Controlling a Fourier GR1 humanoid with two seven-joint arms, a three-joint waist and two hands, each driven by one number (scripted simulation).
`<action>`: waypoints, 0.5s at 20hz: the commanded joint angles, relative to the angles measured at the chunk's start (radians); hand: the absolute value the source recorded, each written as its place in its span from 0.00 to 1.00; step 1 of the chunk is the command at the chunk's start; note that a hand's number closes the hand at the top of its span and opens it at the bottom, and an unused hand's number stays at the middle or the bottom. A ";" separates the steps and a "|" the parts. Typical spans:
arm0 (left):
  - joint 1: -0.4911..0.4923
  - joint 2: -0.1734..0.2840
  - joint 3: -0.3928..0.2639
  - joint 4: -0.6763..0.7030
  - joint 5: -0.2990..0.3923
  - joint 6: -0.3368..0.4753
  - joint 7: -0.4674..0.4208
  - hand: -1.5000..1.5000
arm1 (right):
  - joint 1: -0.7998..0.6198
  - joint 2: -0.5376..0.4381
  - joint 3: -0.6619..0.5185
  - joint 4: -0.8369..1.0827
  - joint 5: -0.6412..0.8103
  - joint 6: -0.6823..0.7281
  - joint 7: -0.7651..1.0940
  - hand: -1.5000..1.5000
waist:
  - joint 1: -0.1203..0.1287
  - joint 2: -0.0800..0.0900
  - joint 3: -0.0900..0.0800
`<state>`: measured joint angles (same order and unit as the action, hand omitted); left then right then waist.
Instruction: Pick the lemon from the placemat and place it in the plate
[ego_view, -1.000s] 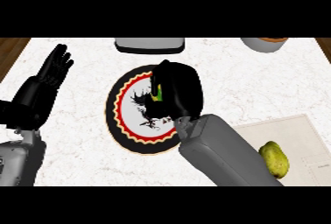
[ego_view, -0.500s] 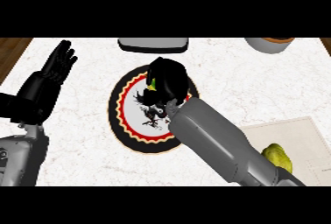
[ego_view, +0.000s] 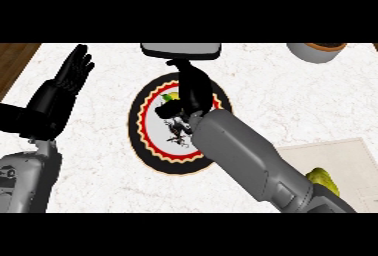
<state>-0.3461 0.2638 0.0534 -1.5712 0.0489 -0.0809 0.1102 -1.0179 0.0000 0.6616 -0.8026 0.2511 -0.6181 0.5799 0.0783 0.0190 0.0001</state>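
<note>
- The right hand (ego_view: 193, 90) and its grey forearm lie slantwise over the plate (ego_view: 148, 135), covering its right half; only the plate's left side is open from above.
- A grey container (ego_view: 181, 50) at the counter's (ego_view: 295, 100) far edge stands just beyond the plate, closing the way past that hand.
- The left hand (ego_view: 63, 90) rests open near the counter's left edge; a bare strip lies between it and the plate.
- A pot (ego_view: 316, 51) stands at the far right corner; the counter between it and the placemat (ego_view: 347, 160) is bare.

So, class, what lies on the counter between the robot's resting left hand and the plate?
Nothing: in the head view the stretch of white counter between the open left hand and the plate is bare.
</note>
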 joint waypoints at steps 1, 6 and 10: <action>0.012 -0.020 -0.025 -0.023 -0.025 0.019 0.009 0.50 | -0.030 0.000 -0.006 0.028 -0.090 -0.142 -0.094 0.00 | 0.014 0.001 0.001; 0.036 -0.006 0.004 -0.020 -0.006 0.003 -0.003 0.50 | 0.010 0.000 -0.035 -0.066 -0.219 -0.253 -0.203 0.00 | -0.014 -0.007 0.001; 0.016 0.043 0.045 -0.038 0.025 -0.030 0.055 0.50 | -0.026 0.000 -0.092 -0.023 -0.301 -0.283 -0.264 0.00 | -0.030 -0.011 0.000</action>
<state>-0.3311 0.2759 0.0730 -1.5850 0.0507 -0.0866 0.1237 -1.0309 -0.0002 0.5913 -0.8336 0.0231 -0.8390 0.3680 0.0574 0.0127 0.0005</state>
